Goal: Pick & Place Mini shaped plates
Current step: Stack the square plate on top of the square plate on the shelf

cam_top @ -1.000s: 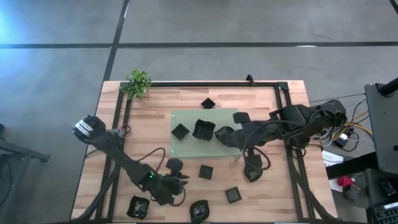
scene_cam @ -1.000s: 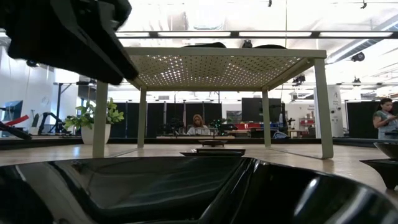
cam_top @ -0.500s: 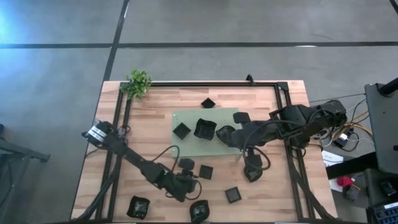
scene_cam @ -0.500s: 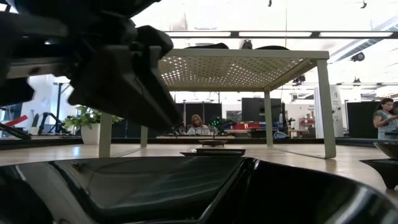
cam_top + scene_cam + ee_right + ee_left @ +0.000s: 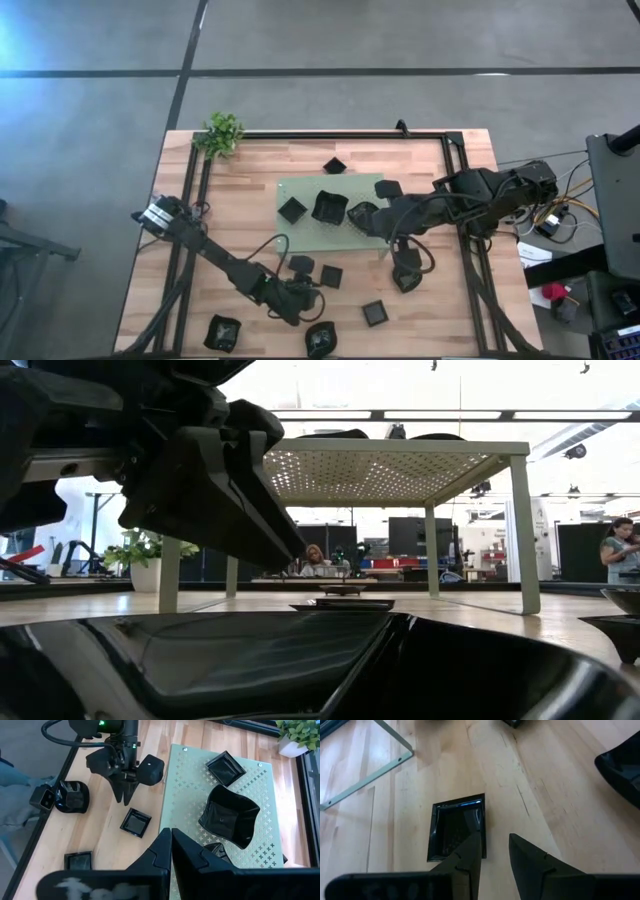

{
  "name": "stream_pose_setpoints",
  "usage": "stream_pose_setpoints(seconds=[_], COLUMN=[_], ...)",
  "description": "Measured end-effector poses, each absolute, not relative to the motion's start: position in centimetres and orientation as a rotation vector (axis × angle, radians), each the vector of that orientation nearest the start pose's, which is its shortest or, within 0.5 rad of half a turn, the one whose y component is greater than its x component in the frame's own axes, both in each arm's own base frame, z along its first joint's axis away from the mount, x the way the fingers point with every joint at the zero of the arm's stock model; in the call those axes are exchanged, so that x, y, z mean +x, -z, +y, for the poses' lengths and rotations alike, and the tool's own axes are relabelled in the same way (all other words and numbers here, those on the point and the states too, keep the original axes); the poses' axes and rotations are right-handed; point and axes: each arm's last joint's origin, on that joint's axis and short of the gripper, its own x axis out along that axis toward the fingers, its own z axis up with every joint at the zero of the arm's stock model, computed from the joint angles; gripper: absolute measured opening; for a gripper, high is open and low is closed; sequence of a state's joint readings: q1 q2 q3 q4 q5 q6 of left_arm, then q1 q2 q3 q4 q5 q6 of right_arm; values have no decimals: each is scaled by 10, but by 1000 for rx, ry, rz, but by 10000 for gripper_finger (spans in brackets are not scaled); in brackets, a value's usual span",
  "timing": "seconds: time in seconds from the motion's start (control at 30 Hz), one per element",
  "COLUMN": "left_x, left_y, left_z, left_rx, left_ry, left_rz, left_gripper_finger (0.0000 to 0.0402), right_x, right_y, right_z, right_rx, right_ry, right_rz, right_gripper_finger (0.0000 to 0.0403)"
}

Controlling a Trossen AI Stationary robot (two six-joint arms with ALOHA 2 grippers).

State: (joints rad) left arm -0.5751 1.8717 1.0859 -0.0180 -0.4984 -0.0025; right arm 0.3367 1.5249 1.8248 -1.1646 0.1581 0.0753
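1. A wooden table [image 5: 250, 220] is standing on a grey floor, carrying a light green perforated stand [image 5: 335, 235] and a small leafy plant [image 5: 222, 132] at its far left corner.
2. The left gripper [image 5: 495, 851] is hovering over a small square plate [image 5: 456, 826] lying on bare wood just near of the stand's near edge, jaws slightly spread with 1 finger over the plate's rim.
3. The right gripper [image 5: 171, 839], jaws pressed together and empty, is waiting above the stand, where 3 black plates, including a deep square dish [image 5: 229, 816], are sitting.
4. Risk: the glossy, shallow rim is likely giving little purchase, so the plate could skid or flip out as the fingers close.
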Motion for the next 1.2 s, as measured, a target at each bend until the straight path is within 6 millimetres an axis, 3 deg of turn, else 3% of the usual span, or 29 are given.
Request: stream_pose_setpoints(seconds=[0.47, 0.7, 1.2], left_x=[323, 329, 334], left_y=[-154, -128, -131], left_z=[-194, -197, -194], left_rx=[373, 452, 482], left_ry=[18, 24, -5], left_rz=[690, 721, 708], left_gripper_finger=[97, 97, 97], right_x=[272, 272, 272], right_y=[-424, -423, -423], right_z=[90, 90, 90], right_rx=[-142, -149, -148], right_ry=[-136, -138, -137], right_rz=[845, 846, 847], right_gripper_finger=[8, 8, 8])
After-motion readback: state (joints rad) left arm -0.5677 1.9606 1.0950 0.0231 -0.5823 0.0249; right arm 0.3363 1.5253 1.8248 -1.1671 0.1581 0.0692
